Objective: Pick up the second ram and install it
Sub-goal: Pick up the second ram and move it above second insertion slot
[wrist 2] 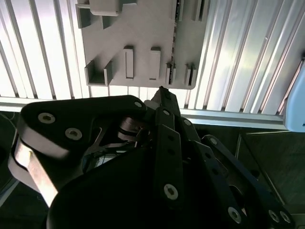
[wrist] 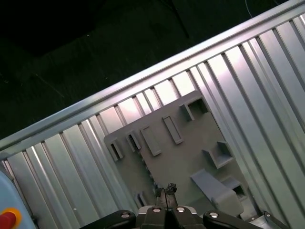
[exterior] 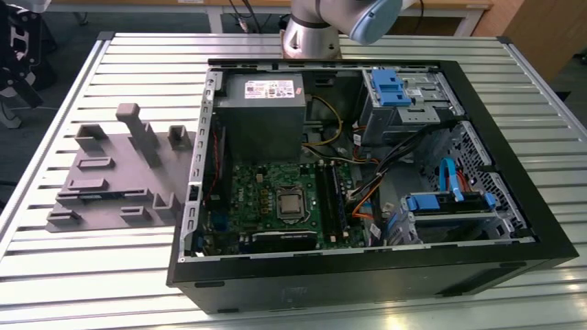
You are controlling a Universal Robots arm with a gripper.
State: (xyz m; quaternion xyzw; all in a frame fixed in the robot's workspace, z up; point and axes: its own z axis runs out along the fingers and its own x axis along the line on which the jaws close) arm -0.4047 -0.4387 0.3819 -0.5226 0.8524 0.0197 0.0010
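A thin dark strip stands on edge in the grey holder (wrist 2: 138, 28); it looks like the second ram (wrist 2: 174, 43), seen edge-on. In the first wrist view the same ram (wrist: 151, 175) shows as a jagged dark line on the holder (wrist: 190, 138). My gripper (wrist 2: 162, 91) hangs well above the holder, its black fingers pressed together at the tips with nothing between them. The fingertips of the gripper (wrist: 166, 188) point down near one end of the strip. In the exterior view the holder (exterior: 110, 179) lies on the table on the exterior view's left of the open computer case (exterior: 367, 268).
Inside the case lie the green motherboard (exterior: 266, 199) with its long black slot rails (exterior: 332, 199), a grey power supply (exterior: 261, 103), blue drive brackets (exterior: 390, 86) and loose cables (exterior: 403, 148). The ribbed metal table (exterior: 92, 275) ends in a raised edge rail (wrist: 95, 98).
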